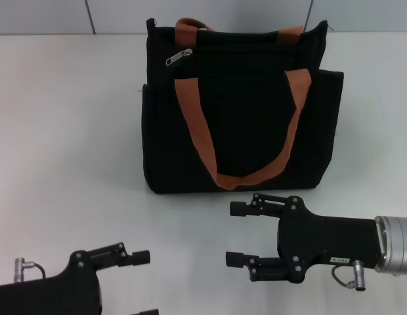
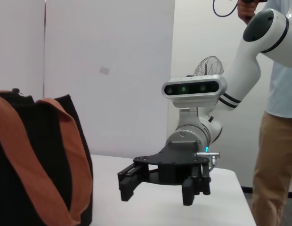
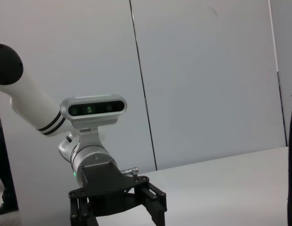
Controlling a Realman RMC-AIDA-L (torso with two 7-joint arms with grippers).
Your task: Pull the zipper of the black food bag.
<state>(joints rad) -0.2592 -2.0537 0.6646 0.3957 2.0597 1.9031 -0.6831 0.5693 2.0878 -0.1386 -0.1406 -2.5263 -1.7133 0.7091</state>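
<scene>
The black food bag stands upright at the back middle of the white table, one of its two rust-brown handles hanging down the front. The silver zipper pull lies near the bag's top left corner. My right gripper is open and empty, on the table just in front of the bag, pointing left. My left gripper is open and empty at the front left, well short of the bag. The left wrist view shows the bag and the right gripper. The right wrist view shows the left gripper.
The white table stretches to the left and front of the bag, with a grey panelled wall behind. A person stands beyond the table's right side, near a fan.
</scene>
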